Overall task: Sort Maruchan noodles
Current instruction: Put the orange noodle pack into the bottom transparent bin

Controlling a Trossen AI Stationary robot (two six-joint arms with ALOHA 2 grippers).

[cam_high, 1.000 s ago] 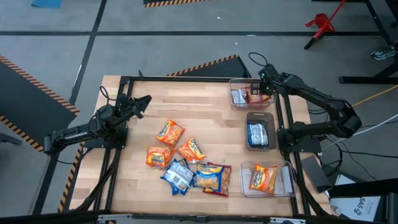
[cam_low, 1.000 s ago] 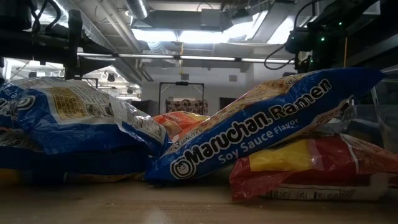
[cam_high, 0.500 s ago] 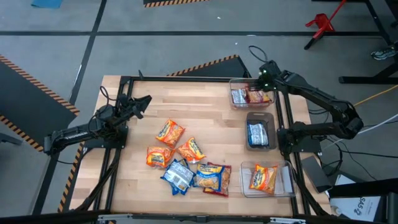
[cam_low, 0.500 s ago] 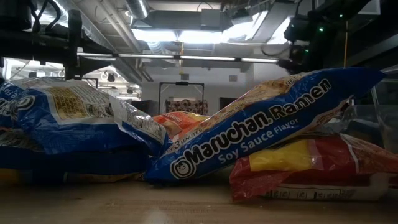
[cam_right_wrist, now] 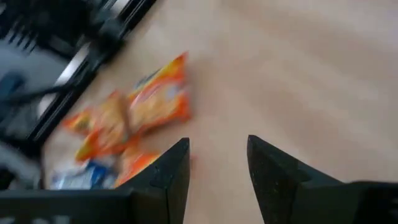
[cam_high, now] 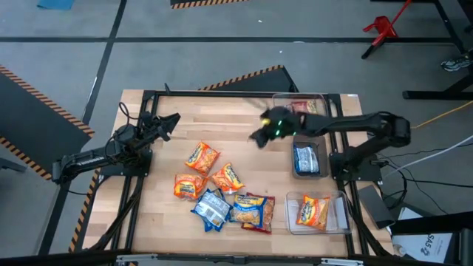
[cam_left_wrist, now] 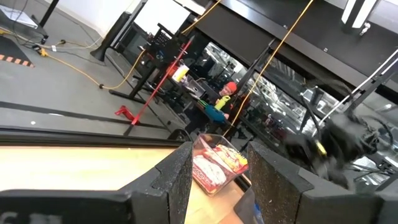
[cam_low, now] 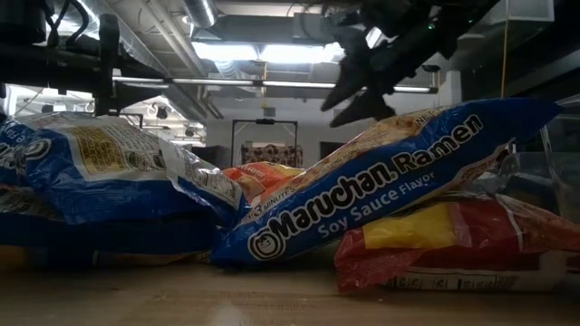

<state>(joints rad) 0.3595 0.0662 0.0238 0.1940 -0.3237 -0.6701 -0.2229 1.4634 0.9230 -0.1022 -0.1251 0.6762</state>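
Observation:
Several Maruchan packets lie in a loose pile on the wooden table: three orange ones [cam_high: 202, 157], [cam_high: 228, 177], [cam_high: 188, 185], two blue ones [cam_high: 212, 209] and a dark red one [cam_high: 260, 213]. My right gripper [cam_high: 260, 135] hangs open and empty above bare wood, between the far bin and the pile. Its wrist view looks past its fingers [cam_right_wrist: 217, 163] onto orange packets [cam_right_wrist: 149, 106]. It also shows open in the low view [cam_low: 349, 95]. My left gripper [cam_high: 171, 118] waits open and empty at the table's far left; its wrist view [cam_left_wrist: 221, 180] shows the gap.
Three clear bins stand along the right edge. The far one [cam_high: 319, 98] holds dark red packets [cam_left_wrist: 214, 165], the middle one [cam_high: 308, 140] a blue packet, and the near one [cam_high: 336, 214] an orange packet. Bare wood lies between the pile and the bins.
My right gripper has swung quickly from above the far bin toward the table's left and a little nearer, to above the bare wood near the pile. The packets on the table have stayed where they were.

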